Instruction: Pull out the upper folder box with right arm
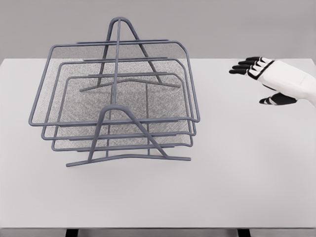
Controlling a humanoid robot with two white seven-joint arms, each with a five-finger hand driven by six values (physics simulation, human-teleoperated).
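Grey wall fills the background behind a pale, plain table (237, 187) that spans nearly the whole view; two dark legs show just under its front edge.

On the left half of the table stands a dark grey wire rack (129, 157) with two A-shaped end frames, one at the front and one at the back, joined by a bar running front to back between their tops. It carries three mesh trays stacked one above another. The upper folder box (54, 84) is the topmost and looks widest in the view, its rounded wire rim reaching from the far left across to the right of the rack. Below it sit the middle tray (192, 129) and the lower tray (190, 142), each showing a slightly smaller outline. All three trays hold nothing; only their fine mesh floors show through the rims. No writing, label or brand mark can be read anywhere on the rack or the table.

Well apart from the rack, at the right edge, the right hand (269, 79) hovers above the table, white with black fingers (242, 66). Its fingers are spread and relaxed, pointing left towards the rack, the thumb hanging lower, and it holds nothing.
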